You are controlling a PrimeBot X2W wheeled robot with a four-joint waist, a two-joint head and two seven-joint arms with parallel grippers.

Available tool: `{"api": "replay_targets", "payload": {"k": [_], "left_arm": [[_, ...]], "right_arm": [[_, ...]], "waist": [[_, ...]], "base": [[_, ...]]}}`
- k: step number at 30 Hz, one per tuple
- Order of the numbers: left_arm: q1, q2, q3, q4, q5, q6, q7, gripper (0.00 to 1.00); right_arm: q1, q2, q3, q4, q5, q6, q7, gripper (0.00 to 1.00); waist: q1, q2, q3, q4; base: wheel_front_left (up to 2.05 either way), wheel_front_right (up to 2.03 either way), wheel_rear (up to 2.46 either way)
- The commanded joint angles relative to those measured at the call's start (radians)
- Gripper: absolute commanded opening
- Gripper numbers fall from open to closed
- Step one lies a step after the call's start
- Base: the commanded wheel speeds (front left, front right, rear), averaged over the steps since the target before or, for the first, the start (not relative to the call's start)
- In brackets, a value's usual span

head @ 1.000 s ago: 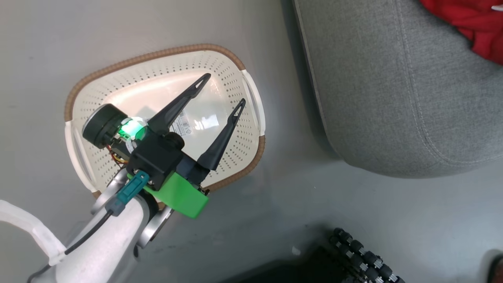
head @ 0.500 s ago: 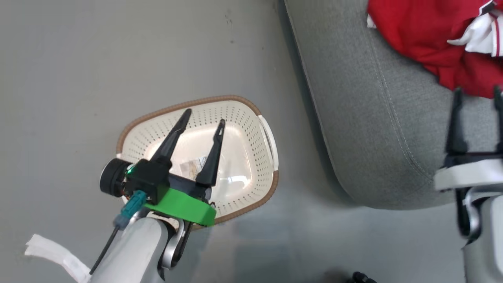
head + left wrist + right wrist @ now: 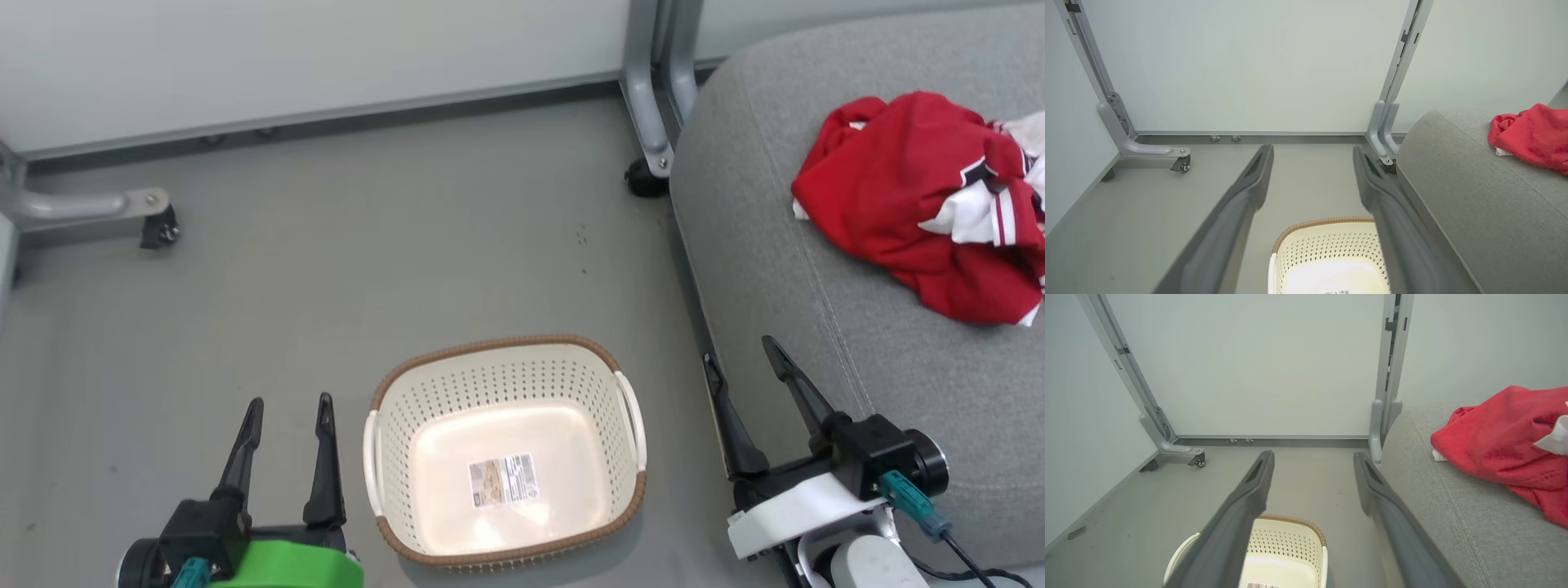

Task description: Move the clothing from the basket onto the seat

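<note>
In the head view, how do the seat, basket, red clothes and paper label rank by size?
Largest: the seat, even cut off by the frame.
Next: the basket and the red clothes look about alike; the clothes run off the edge, so I won't rank them.
Smallest: the paper label.

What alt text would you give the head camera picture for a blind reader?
A heap of red and white clothing lies on a grey seat at the right; on the floor beside it stands a cream basket, bare but for a paper label. Both open, the left gripper and right gripper flank the basket.
</note>
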Motion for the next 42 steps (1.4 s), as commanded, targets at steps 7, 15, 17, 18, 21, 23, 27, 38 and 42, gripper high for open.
{"api": "replay_targets", "payload": {"k": [7,15,17,18,21,23,27,38,42], "left_arm": [[0.154,-0.031,0.064,-0.060,0.066,-0.040,0.000,1.00],[0.227,-0.061,0.093,-0.083,0.109,-0.088,0.000,1.00],[0.228,-0.066,0.095,-0.081,0.116,-0.101,0.000,1.00],[0.226,-0.067,0.098,-0.082,0.121,-0.105,0.000,1.00],[0.221,-0.071,0.105,-0.081,0.131,-0.115,0.000,1.00],[0.222,-0.072,0.112,-0.082,0.134,-0.120,0.000,1.00],[0.225,-0.075,0.119,-0.076,0.141,-0.129,0.000,1.00],[0.206,-0.079,0.121,-0.068,0.148,-0.138,0.000,1.00],[0.202,-0.079,0.116,-0.063,0.155,-0.127,0.000,1.00]], "right_arm": [[0.099,0.006,-0.058,-0.073,-0.019,-0.001,-0.003,1.00],[0.177,0.007,-0.062,-0.067,-0.041,-0.001,-0.003,1.00],[0.186,0.006,-0.056,-0.061,-0.047,-0.001,-0.003,1.00],[0.189,0.005,-0.058,-0.058,-0.050,-0.001,-0.003,1.00],[0.198,0.006,-0.061,-0.054,-0.052,-0.001,-0.003,1.00],[0.203,0.006,-0.062,-0.051,-0.052,-0.001,-0.003,1.00],[0.204,0.007,-0.071,-0.050,-0.052,-0.001,-0.003,1.00],[0.206,0.008,-0.087,-0.059,-0.056,-0.001,-0.003,1.00],[0.208,0.009,-0.089,-0.059,-0.058,-0.001,-0.003,1.00]], "waist": [[0.0001,0.0000,-0.222,0.142],[0.0001,0.0000,-0.252,0.136],[0.0001,0.0000,-0.252,0.132],[0.0001,0.0000,-0.252,0.129],[0.0001,0.0000,-0.251,0.122],[0.0001,0.0000,-0.251,0.117],[0.0001,0.0000,-0.251,0.103],[0.0001,0.0000,-0.241,0.085],[0.0001,0.0000,-0.239,0.087]], "base": [[0.00,0.00,0.00],[0.00,0.00,0.00],[0.00,0.00,0.00],[0.00,0.00,0.00],[0.00,0.00,0.00],[0.00,0.00,0.00],[0.00,0.00,0.00],[0.00,0.00,0.00],[0.00,0.00,0.00]]}}
